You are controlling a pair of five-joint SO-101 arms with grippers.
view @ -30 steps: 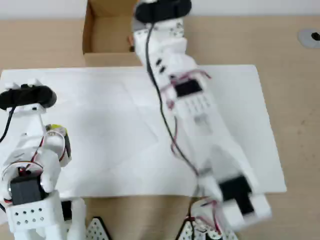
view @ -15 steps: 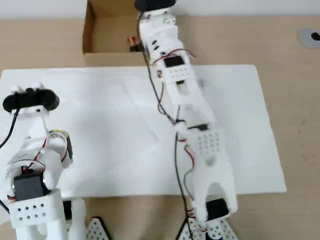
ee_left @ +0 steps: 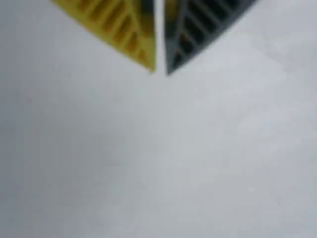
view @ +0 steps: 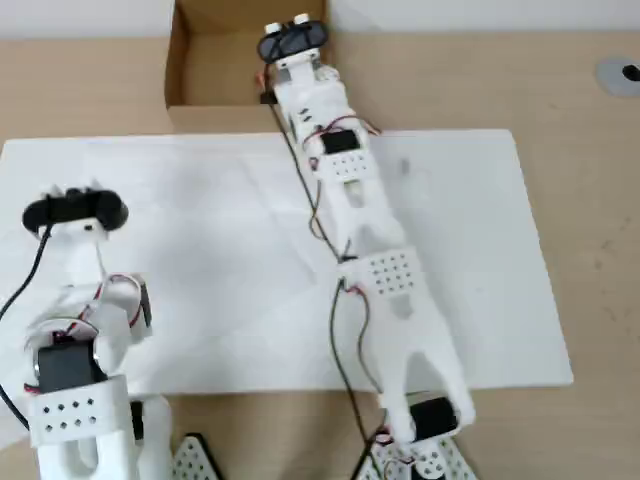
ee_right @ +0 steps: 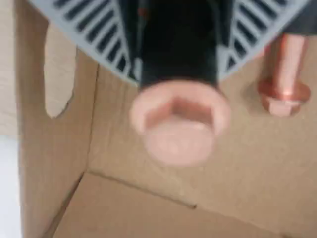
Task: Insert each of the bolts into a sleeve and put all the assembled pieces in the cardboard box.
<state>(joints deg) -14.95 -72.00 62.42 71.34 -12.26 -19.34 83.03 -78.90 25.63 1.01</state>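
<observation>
1. In the high view, the cardboard box [view: 190, 70] is running off the top edge, and the right arm [view: 340, 170] is covering its right side.
2. The left arm [view: 80, 400] is running off the bottom edge.
3. In the right wrist view, the black sleeve [ee_right: 178, 44] is passing out of frame, and its bolt head [ee_right: 179, 121] is blurring.
4. A second bolt [ee_right: 285, 79] is lying partly behind a grey finger [ee_right: 257, 25].
5. The left gripper [ee_left: 159, 69] is appearing blurred, with its fingers cut off by the frame edge.

I take this for a small robotics lab bench: a pale wooden table [view: 590, 180], a large white paper sheet [view: 200, 220] under the left pincer [ee_left: 158, 69], white plastic arms [view: 395, 285] trailing bare wires, and a round grey cable port [view: 618, 74] well right of the right pincer [ee_right: 178, 79].
</observation>
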